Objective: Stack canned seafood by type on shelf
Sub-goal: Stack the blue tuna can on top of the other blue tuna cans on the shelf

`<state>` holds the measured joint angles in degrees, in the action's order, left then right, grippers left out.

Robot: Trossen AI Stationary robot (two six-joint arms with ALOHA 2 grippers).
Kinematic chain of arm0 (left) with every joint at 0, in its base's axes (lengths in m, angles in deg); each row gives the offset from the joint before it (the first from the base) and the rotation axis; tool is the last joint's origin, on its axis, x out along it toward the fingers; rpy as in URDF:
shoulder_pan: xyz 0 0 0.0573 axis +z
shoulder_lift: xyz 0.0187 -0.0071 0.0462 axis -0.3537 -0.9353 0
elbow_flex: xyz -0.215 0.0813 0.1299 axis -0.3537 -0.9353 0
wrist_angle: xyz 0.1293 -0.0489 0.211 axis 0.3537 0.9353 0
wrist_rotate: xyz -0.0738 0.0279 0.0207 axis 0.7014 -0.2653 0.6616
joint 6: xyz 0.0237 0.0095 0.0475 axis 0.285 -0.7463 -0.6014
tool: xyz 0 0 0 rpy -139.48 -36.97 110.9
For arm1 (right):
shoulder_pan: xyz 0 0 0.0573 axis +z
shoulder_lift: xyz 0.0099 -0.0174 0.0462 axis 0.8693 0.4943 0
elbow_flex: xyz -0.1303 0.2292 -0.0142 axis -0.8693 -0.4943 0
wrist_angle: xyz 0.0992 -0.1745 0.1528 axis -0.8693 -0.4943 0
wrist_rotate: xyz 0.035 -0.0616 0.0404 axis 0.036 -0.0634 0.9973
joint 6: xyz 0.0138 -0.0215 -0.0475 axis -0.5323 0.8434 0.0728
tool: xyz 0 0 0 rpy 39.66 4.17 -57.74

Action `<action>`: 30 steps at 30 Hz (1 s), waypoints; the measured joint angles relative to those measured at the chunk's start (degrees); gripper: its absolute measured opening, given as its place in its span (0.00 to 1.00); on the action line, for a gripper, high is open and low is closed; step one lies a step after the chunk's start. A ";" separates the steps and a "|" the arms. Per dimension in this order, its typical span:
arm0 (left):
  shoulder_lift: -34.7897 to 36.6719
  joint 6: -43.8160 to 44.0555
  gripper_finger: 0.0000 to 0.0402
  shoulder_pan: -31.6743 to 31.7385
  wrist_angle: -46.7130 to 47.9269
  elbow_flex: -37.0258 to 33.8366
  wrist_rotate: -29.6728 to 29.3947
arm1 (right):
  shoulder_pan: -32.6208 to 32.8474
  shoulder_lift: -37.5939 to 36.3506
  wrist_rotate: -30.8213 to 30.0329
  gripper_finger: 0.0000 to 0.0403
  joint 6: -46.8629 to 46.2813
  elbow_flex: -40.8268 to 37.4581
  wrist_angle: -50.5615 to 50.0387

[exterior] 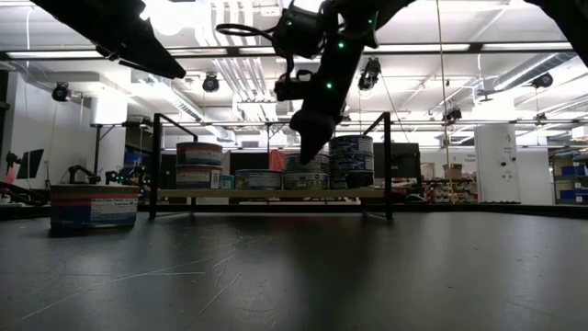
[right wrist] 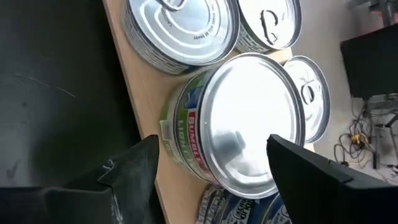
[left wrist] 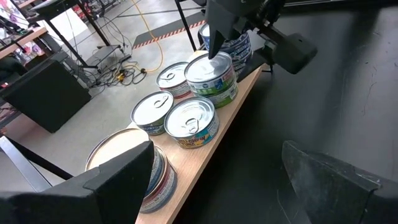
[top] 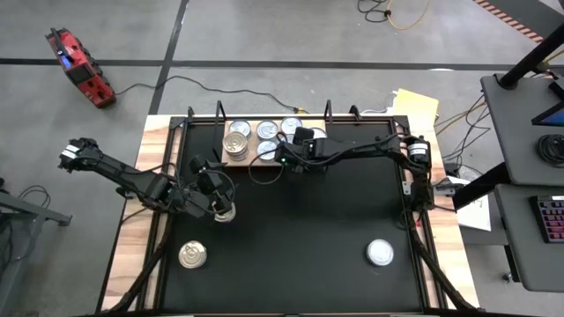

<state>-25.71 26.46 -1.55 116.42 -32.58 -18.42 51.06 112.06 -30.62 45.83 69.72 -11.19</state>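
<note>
On the black table (top: 308,229), top centre, I see silver-topped round tins (top: 267,130) on the light wooden shelf (top: 264,157); my right gripper (right wrist: 208,165) hangs spread over a green-labelled tin (right wrist: 249,118), and my left gripper (top: 222,207) is open.

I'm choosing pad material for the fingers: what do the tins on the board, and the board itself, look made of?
The round silver-topped tin under the right gripper looks like bare shiny metal, since its lid mirrors light, with a glossy printed band around its side, paper or lacquer. The flat light-brown board looks like unfinished matte wood, though I cannot tell solid from plywood.
</note>
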 joint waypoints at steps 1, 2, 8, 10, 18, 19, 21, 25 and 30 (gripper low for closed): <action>0.00 0.00 0.84 0.00 0.00 0.00 0.00 | 0.02 0.00 0.09 0.71 -0.34 0.15 -0.12; 0.00 0.00 0.84 0.00 0.01 0.01 0.00 | 0.03 -0.01 0.18 0.71 -0.52 0.35 -0.27; 0.00 0.37 0.84 0.00 0.48 0.00 0.13 | 1.05 -0.91 2.92 0.72 -3.10 2.65 -4.42; 0.00 0.67 0.84 0.00 0.49 0.00 0.14 | 1.52 -1.35 4.61 0.71 -4.05 3.85 -6.77; -0.02 3.47 0.84 -0.02 0.93 -0.13 3.60 | 5.32 -3.20 14.70 0.63 -6.57 5.02 -11.38; -0.02 4.31 0.84 -0.02 0.87 -0.13 4.92 | 6.23 -3.52 14.98 0.62 -6.57 4.84 -12.20; -0.02 5.87 0.84 -0.06 0.14 -0.13 8.06 | 8.18 -4.26 14.99 0.59 -6.93 4.22 -13.04; -0.05 7.21 0.84 -0.60 -1.55 -0.13 12.16 | 12.50 -5.69 14.99 0.54 -7.97 2.22 -13.10; -0.17 7.55 0.84 -2.45 -3.99 -0.22 15.45 | 17.72 -6.49 14.99 0.48 -8.19 0.57 -12.95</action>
<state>-25.89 34.00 -4.00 112.42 -32.79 -2.97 68.78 105.57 -15.63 37.64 70.30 -24.14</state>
